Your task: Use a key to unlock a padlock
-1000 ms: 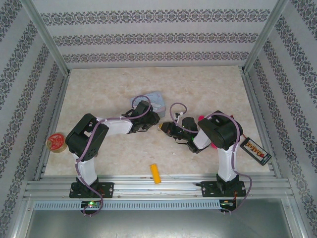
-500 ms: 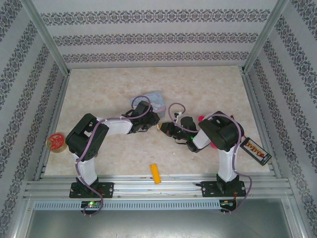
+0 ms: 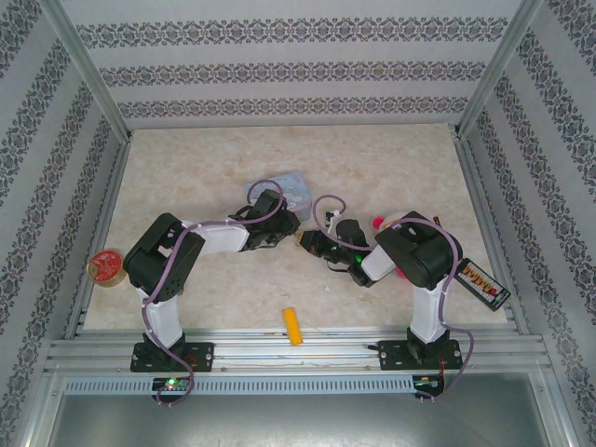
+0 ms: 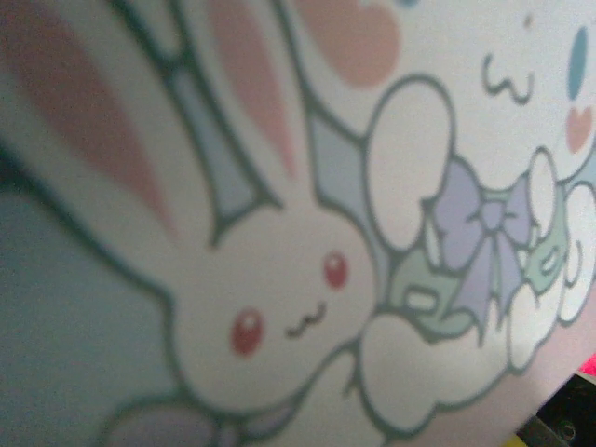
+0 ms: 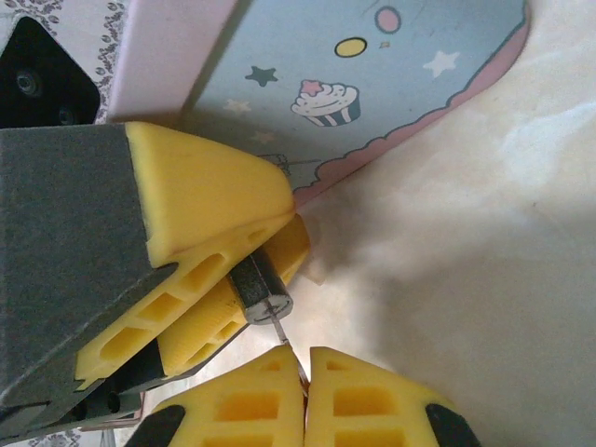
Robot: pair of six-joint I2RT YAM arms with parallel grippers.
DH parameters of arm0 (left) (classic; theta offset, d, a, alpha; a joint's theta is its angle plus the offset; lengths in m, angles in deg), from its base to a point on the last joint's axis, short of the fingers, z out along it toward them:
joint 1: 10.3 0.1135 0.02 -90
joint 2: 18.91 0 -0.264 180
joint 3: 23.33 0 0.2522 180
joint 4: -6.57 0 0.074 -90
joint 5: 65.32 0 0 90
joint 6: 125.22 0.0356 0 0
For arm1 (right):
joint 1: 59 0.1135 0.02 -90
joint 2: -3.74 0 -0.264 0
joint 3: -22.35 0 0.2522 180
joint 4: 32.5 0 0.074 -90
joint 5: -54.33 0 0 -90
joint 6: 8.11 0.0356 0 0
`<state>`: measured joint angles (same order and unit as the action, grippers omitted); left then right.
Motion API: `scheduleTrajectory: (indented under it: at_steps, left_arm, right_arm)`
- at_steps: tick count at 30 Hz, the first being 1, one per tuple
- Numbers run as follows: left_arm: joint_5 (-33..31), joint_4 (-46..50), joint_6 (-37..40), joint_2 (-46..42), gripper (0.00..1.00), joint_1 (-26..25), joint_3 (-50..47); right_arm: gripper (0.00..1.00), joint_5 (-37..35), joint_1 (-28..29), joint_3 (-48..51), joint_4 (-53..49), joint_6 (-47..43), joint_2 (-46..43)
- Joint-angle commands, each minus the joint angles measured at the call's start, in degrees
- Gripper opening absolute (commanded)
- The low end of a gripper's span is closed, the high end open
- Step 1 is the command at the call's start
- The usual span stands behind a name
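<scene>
My left gripper (image 5: 293, 228) is squeezing the padlock (image 5: 260, 291) just beside the tin's (image 5: 372, 102) near edge. My right gripper (image 5: 305, 358) is pinching the key (image 5: 282, 333) tight and has been edging left since a second ago, so the key's tip is touching the padlock's end.

The whole counter (image 3: 372, 168) is viewed from high behind its near edge, angled down, from afar. From the left wrist, the cartoon tin (image 4: 298, 223) is seen blurred, at very close range. From the right wrist, past the right hand (image 5: 305, 372), the left hand (image 5: 279, 237) and the same tin are faced closely.
</scene>
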<state>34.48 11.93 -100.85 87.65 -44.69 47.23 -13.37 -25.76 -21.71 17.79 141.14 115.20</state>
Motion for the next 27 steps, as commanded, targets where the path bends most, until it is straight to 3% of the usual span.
scheduleTrajectory:
  at_steps: [1,13,25,27]
  left_arm:
    - [15.2,-1.8,-0.4,0.8,0.0,-4.3,-0.5]
    - [15.6,-4.4,0.2,-0.8,0.0,-4.3,-1.2]
    - [16.2,-7.1,0.5,-1.9,0.0,-4.4,-2.3]
    - [15.7,-6.8,0.5,-2.3,0.0,-4.4,-2.6]
  right_arm:
    - [0.0,1.5,1.0,-6.9,13.8,-2.4,-2.2]
    - [0.0,3.6,-0.3,-5.3,14.0,-7.4,-7.1]
    - [0.0,1.0,-2.1,-4.7,8.3,-7.7,-8.8]
    - [0.04,0.8,-2.1,-4.2,7.3,-8.0,-9.1]
